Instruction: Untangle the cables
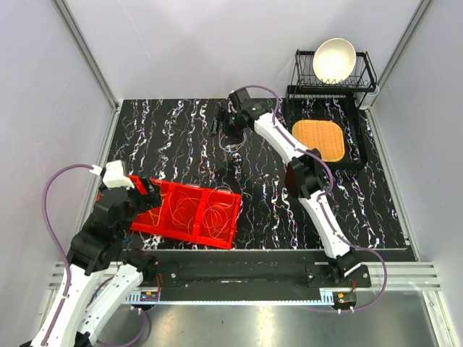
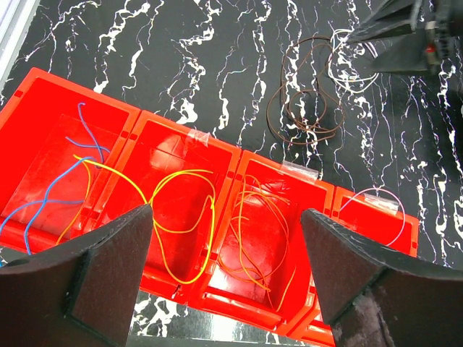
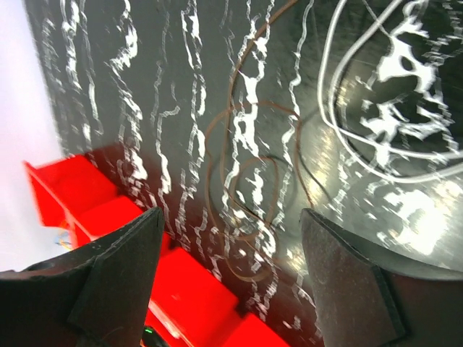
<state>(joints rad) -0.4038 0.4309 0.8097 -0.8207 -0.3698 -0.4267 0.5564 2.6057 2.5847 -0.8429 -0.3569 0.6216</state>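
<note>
A red divided tray (image 1: pixel 217 230) lies at the near left of the table. Its compartments hold sorted cables: a blue one (image 2: pixel 54 195), a yellow one (image 2: pixel 208 238), orange ones (image 2: pixel 260 231) and a pale pink loop (image 2: pixel 376 190). My left gripper (image 2: pixel 226 213) hovers open above the tray (image 2: pixel 224 155) with nothing between its fingers. On the black marble table beyond lie a brown cable coil (image 2: pixel 304 101) and a white cable (image 2: pixel 347 58), overlapping at their edges. My right gripper (image 3: pixel 231 213) hangs open just above the brown coil (image 3: pixel 253 173), with the white loop (image 3: pixel 327 79) to its right.
A black dish rack with a white bowl (image 1: pixel 334 59) stands at the back right. In front of it lies a woven orange mat (image 1: pixel 322 139) on a dark tray. Grey walls close in the table on three sides.
</note>
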